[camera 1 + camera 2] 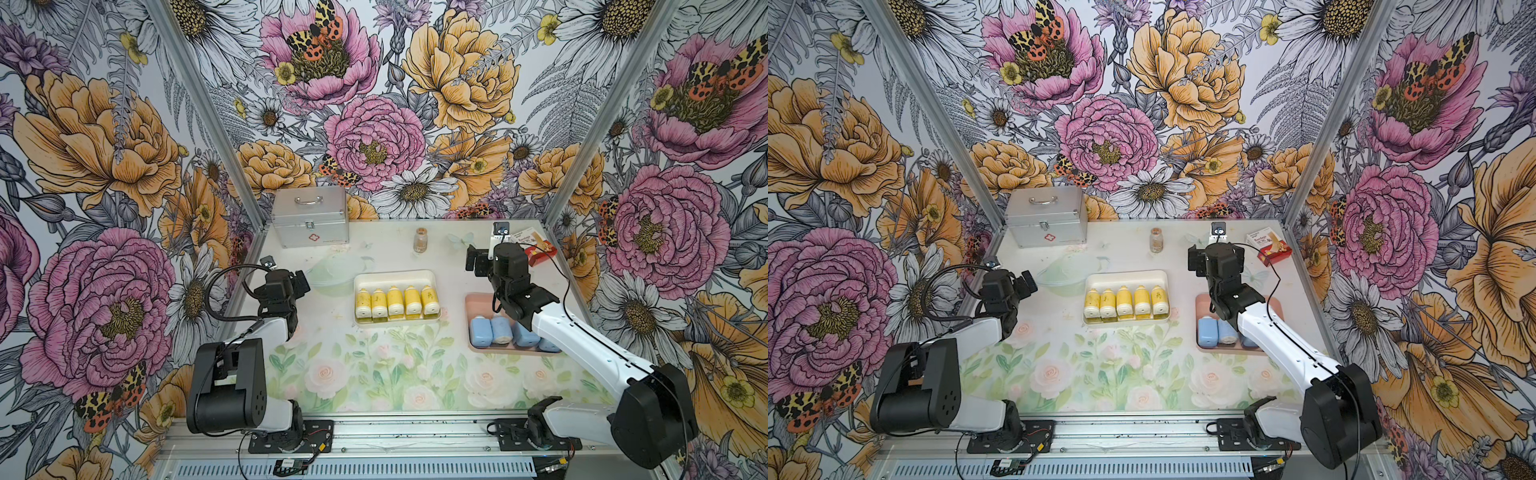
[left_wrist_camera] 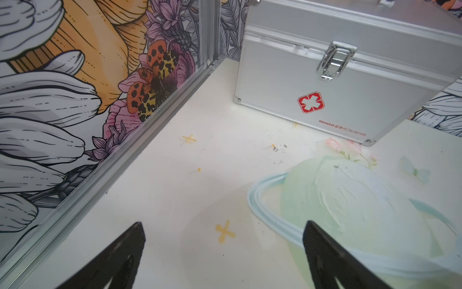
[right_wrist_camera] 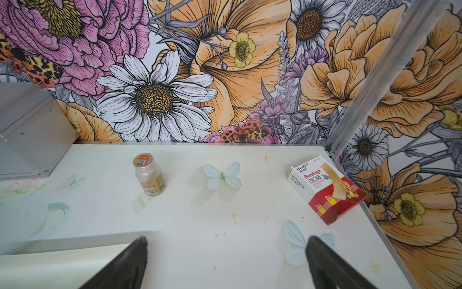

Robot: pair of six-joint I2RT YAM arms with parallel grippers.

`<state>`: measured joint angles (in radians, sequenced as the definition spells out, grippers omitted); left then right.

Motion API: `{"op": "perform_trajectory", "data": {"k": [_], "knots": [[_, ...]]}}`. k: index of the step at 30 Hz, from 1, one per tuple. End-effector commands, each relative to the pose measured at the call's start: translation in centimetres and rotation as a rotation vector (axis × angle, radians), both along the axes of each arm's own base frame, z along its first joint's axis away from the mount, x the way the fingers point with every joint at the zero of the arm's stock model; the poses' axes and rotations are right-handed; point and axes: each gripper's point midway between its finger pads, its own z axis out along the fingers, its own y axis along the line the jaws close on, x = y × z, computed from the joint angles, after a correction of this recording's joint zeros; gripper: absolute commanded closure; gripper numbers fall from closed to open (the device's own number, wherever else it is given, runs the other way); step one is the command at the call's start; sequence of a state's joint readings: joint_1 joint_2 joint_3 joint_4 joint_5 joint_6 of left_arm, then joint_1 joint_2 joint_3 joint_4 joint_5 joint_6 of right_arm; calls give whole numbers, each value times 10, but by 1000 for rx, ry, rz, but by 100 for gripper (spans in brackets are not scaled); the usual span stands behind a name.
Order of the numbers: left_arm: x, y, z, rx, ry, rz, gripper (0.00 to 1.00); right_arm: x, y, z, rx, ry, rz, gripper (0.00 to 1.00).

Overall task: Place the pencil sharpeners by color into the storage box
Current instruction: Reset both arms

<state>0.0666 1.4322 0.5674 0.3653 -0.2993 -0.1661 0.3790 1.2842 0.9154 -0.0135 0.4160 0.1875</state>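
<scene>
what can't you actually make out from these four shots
Blue sharpeners: in both top views the right arm covers part of the row in the pink tray.
Brown vial: label print too small to read, right wrist view.
Metal case: latched shut, so contents hidden; its lid is cut off by the picture edge in the left wrist view.

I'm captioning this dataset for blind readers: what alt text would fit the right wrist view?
The right gripper, jaws open and empty, hangs over a white table printed with pale butterflies. Beyond it a small brown glass vial stands upright, and a red-and-white bandage box lies close to the floral wall.
</scene>
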Motion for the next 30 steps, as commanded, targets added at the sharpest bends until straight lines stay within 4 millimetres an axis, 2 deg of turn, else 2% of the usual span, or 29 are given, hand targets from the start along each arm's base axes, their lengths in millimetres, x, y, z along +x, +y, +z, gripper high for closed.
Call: {"op": "perform_trajectory", "data": {"k": [1,5,9,20,30], "knots": [[10,-7,15,68,-86,-14,1,5,-16,-14,32,7,-73,0],[12,-25,13,139,-107,-59,1,4,-34,-22,56,-17,-127,0],[10,-37,15,192,-126,-87,1,4,-42,-25,34,-28,-133,0],[7,-39,16,194,-142,-93,1,-2,-61,-36,6,-56,-158,0],[-1,-42,19,193,-198,-111,1,-6,-69,-43,-37,-81,-153,0]]}}
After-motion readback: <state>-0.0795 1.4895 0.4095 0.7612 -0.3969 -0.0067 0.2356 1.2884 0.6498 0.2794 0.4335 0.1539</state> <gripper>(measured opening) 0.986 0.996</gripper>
